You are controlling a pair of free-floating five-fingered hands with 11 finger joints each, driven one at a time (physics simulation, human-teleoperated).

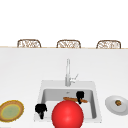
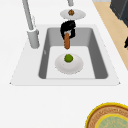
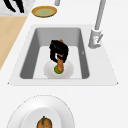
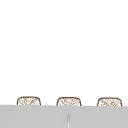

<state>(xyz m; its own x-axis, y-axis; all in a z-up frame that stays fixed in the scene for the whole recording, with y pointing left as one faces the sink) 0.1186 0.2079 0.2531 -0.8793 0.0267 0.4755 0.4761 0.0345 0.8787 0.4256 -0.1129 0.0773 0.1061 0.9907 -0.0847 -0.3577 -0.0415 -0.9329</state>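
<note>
My right hand (image 1: 80,95) hangs inside the sink (image 1: 40,93), fingers curled round a long orange-brown piece of food (image 1: 72,99), both ends sticking out. In the left side view the same hand (image 2: 68,28) holds that piece (image 2: 67,42) level over the basin, one end reaching above a white plate (image 2: 74,67) on the sink floor. A small green item (image 2: 68,58) lies on this plate. The right side view shows the hand (image 3: 58,50) and the piece (image 3: 60,64) above the green item (image 3: 56,70). My left hand (image 1: 40,109) floats idle by the sink's front left corner, fingers hanging down and holding nothing.
A big red ball (image 1: 67,115) covers the sink's front part in the front view. The faucet (image 1: 67,73) rises behind the basin. A yellow plate (image 1: 11,110) lies on the counter to the left. A white plate (image 1: 112,104) with a brown item (image 1: 118,102) lies to the right. Wicker chairs (image 1: 28,43) stand beyond the counter.
</note>
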